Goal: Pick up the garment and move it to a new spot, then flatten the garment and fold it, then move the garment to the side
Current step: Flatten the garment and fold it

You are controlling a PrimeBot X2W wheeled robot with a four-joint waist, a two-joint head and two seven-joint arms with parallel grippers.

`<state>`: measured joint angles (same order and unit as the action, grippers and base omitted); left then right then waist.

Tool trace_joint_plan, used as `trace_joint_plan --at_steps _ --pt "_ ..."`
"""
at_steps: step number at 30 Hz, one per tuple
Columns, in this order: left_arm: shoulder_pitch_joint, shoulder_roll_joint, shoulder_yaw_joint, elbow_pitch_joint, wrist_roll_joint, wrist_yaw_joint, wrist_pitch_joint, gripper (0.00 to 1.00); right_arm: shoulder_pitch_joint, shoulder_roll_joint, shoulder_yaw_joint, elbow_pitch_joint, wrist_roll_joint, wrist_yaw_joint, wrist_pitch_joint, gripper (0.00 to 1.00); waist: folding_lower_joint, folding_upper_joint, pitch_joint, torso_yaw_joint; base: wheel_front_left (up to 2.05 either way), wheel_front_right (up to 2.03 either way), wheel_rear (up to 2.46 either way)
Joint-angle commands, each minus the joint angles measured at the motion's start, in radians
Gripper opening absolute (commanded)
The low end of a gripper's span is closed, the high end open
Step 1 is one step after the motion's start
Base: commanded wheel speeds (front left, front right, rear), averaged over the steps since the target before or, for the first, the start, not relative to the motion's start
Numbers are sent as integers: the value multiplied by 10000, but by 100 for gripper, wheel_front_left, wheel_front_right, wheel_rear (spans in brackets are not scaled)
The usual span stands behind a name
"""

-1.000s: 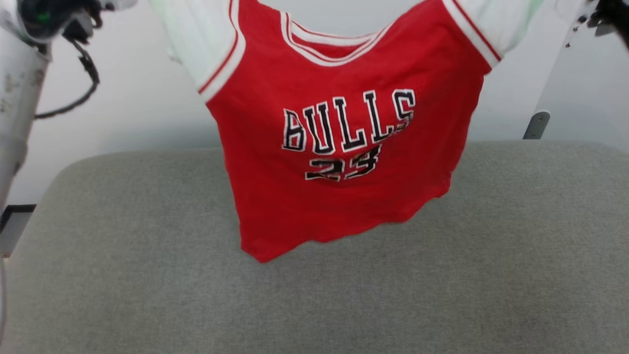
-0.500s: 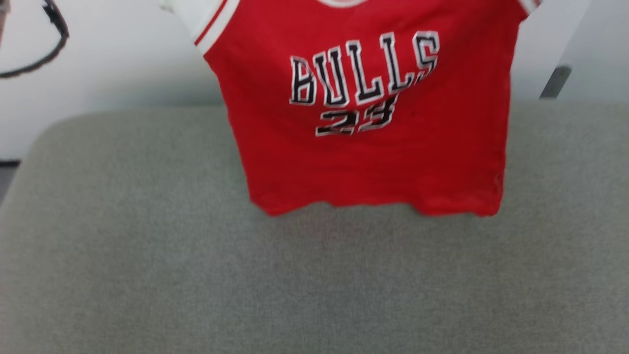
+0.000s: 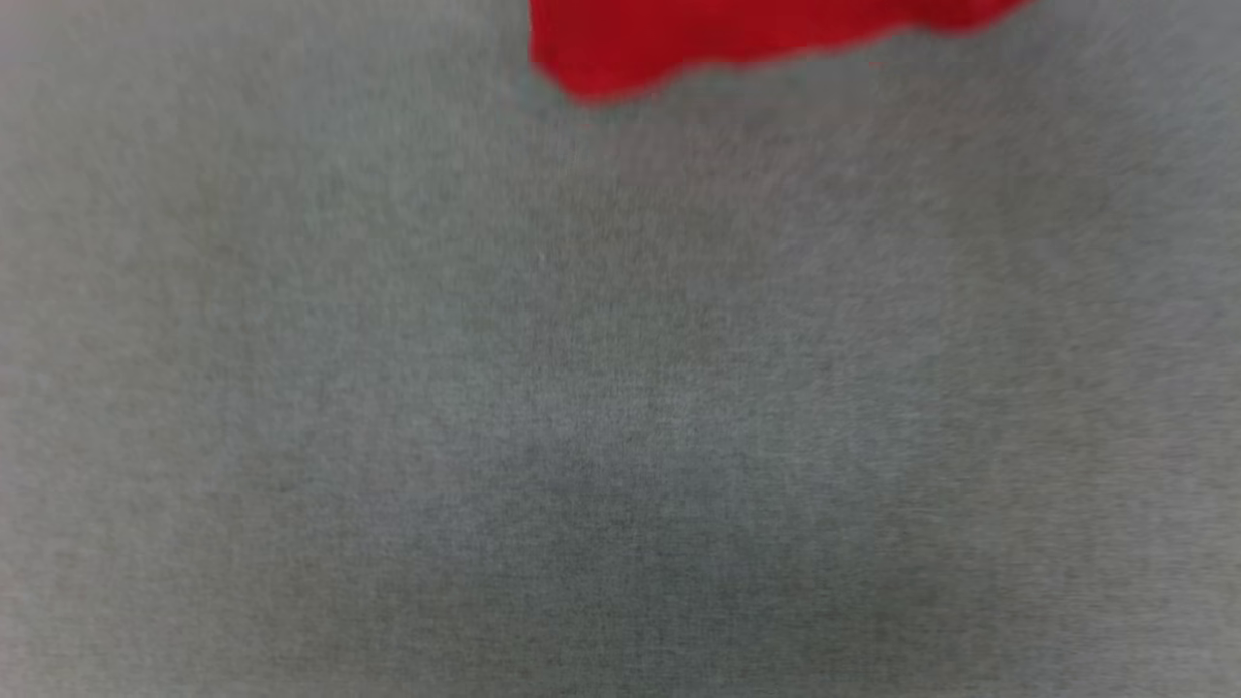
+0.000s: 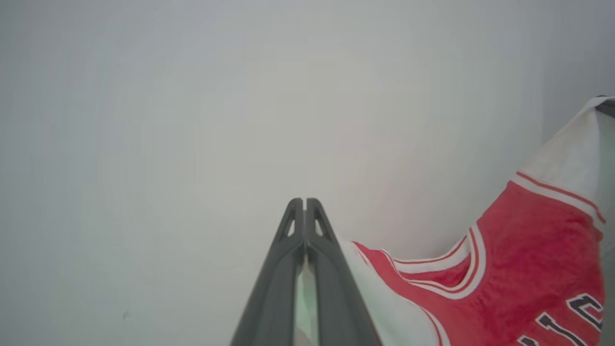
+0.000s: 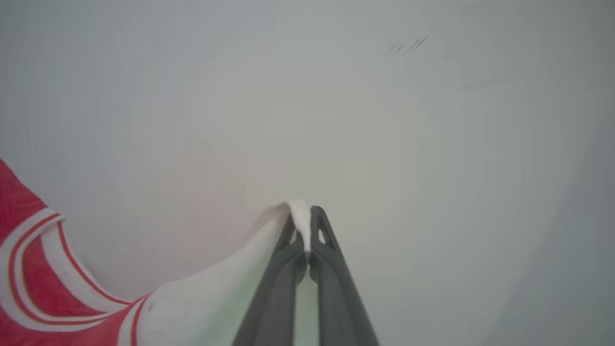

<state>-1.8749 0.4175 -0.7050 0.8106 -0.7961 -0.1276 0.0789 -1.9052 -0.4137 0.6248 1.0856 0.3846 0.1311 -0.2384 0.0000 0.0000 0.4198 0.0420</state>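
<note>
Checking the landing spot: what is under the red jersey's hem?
Below the jersey lies a grey fabric surface; the patch behind its hem is covered, and contact is unclear.

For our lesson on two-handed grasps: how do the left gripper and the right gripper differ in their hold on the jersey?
White sleeve cloth pokes past the tips of the right gripper; the tips of the left gripper are bare, with cloth lower between its fingers. In their own wrist views, the jersey trails right of the left gripper and left of the right gripper. Shared: both are shut on a white sleeve.
</note>
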Motion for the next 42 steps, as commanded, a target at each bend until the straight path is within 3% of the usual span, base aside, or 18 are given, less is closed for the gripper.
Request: trace_joint_plan --at_steps 1,4,8,13,20,30,36,42 --pt "-316 -3 -36 69 285 -11 -829 0 -274 61 -209 218 -548 -6 -167 0 0 0 2232 559 0 0 0" --pt "-358 -134 -76 2 164 -27 -2075 0 -542 -40 -598 301 -1308 -8 -252 0 0 0 2812 757 0 0 0" --pt "242 -30 -423 3 -334 -24 -2946 0 124 23 -1129 162 -1847 -6 -264 0 0 0 3231 955 0 0 0" --pt "1179 75 -970 42 -1100 -26 -3247 0 1268 246 -1398 306 -1912 -8 -271 0 0 0 3102 1102 0 0 0" --pt "2645 333 -2193 -474 -2550 -28 -2863 0 2901 430 -1227 194 -968 -8 -271 0 0 0 2347 1253 0 0 0" --pt "5061 1747 -3675 -2288 -4398 -27 -2389 0 6111 -335 101 -1569 1040 -8 -204 0 0 0 642 1071 0 0 0" --pt "7106 3039 -4527 -3891 -4899 -31 -2801 0 8856 -1519 594 -3472 2212 -8 -104 0 0 0 -566 802 0 0 0" --pt "9244 4322 -4977 -5093 -5304 -17 -3238 0 11651 -2520 306 -4912 2700 -8 -23 0 0 0 -1517 594 0 0 0"
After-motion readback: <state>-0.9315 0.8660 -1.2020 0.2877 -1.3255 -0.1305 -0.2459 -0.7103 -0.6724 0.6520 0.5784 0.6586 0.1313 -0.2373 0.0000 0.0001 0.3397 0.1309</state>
